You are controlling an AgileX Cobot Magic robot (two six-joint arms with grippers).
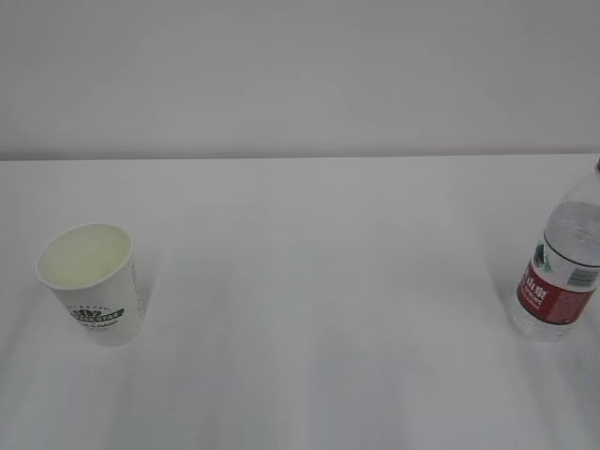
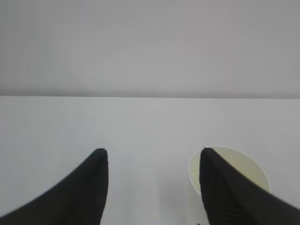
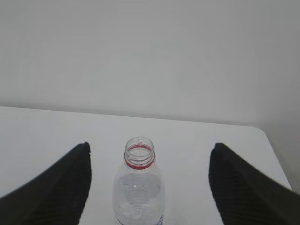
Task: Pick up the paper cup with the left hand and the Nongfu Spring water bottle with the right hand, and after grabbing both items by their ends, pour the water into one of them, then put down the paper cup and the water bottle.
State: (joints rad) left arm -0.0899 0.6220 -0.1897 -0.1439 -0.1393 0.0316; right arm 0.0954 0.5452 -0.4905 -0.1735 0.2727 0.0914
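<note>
Cup [image 1: 92,284] stands upright at the near left of the white tabletop [image 1: 319,281], its cream inside looking dry, though too little shows to be sure, green logo facing the camera, nothing touching it in the exterior view. Bottle [image 1: 562,262] stands upright at the right edge of that view, slightly farther back and well apart from the cup, with its top cut off by the frame. In the left wrist view the left hand [image 2: 153,187] is spread with nothing between its fingers; the cup's rim [image 2: 234,164] sits behind the right-side finger rather than in the gap, so the hand looks offset to the left of the cup and needs to line up. In the right wrist view the right hand [image 3: 149,187] is spread wide, and the bottle's open neck with its red ring [image 3: 139,157] sits between the two fingers, a little left of centre, touched by neither; water [image 3: 139,197] shows inside the clear body and no cap is on. Judging from this, nothing of the task is done yet: both hands are only approaching. Grasping each thing, lifting, pouring into the cup and setting both down are all left.
</note>
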